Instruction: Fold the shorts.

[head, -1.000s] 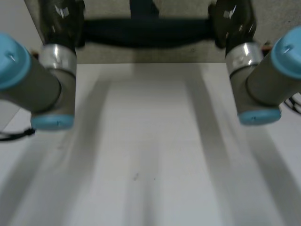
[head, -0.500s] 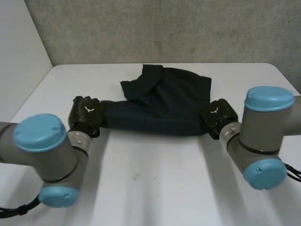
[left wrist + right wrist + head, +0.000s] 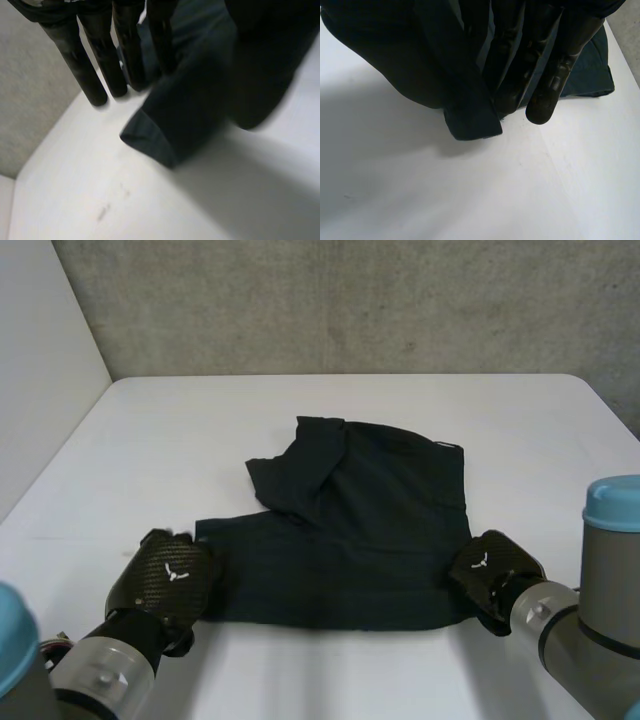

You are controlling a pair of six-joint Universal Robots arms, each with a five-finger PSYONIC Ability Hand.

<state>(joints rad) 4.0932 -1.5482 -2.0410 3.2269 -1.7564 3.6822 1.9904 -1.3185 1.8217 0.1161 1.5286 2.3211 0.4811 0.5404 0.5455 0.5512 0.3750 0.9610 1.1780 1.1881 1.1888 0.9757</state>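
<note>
Dark navy shorts lie spread on the white table, with one leg folded over at the far left. My left hand sits at the near left corner of the cloth. In the left wrist view its fingers stand straight and apart from the thumb, and the hemmed corner hangs loose between them. My right hand is at the near right corner. In the right wrist view its fingers press a fold of the shorts against the thumb.
A grey wall runs behind the table's far edge, and a pale wall stands along the left side. Bare tabletop surrounds the shorts on the far, left and right sides. Both forearms reach in over the near edge.
The shorts, held stretched between both hands, have been drawn towards the near edge and laid flat. Both hands have come down and nearer. The left hand's fingers have straightened off the cloth.
</note>
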